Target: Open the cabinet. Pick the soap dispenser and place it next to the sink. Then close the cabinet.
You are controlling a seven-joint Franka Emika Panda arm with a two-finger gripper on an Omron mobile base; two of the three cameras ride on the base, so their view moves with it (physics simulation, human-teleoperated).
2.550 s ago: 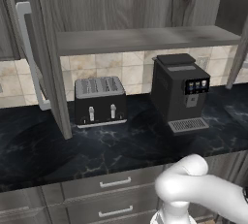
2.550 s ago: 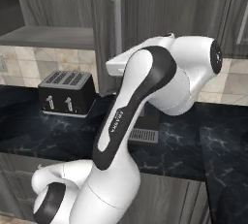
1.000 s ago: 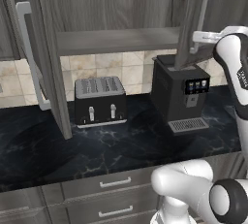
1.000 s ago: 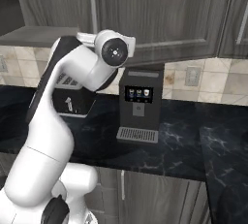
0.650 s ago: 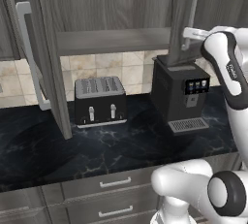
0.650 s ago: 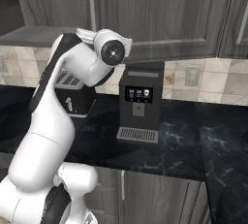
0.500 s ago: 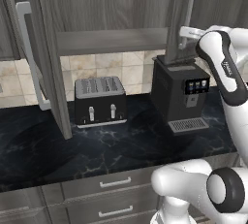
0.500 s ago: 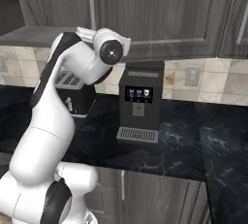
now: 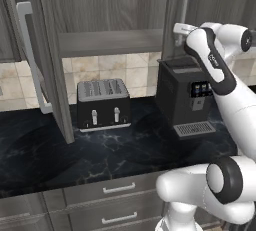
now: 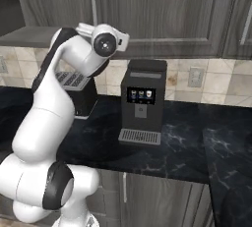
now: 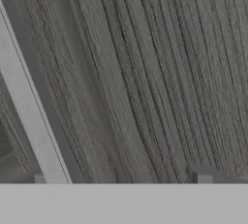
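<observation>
The cabinet point(image 9: 107, 5) is dark wood-grain. Its left door point(image 9: 50, 60) stands swung out, with a long silver handle point(image 9: 25, 55). Its right door point(image 9: 210, 0) is swung most of the way across, and its handle point(image 9: 185, 2) is near the middle. My gripper point(image 9: 178, 29) is above the right door's lower edge, by the lower part of that handle. In the hand view the gripper point(image 11: 122, 179) is open, close against the door's wood grain point(image 11: 155, 72), with the silver handle point(image 11: 29, 111) to its left. The shelf point(image 9: 110, 42) inside is bare where it shows. The soap dispenser and the sink are out of view.
A black coffee machine point(image 9: 187, 97) stands on the dark marble counter point(image 9: 100, 155) below my arm. A black toaster point(image 9: 102, 104) sits to its left under the open cabinet. Drawers with short handles point(image 9: 119, 188) run below the counter. A further cabinet door point(image 10: 241, 14) is at the right.
My arm has swung left with the hand against the right door. That door has turned from wide open to mostly across the cabinet. The left door has stayed open.
</observation>
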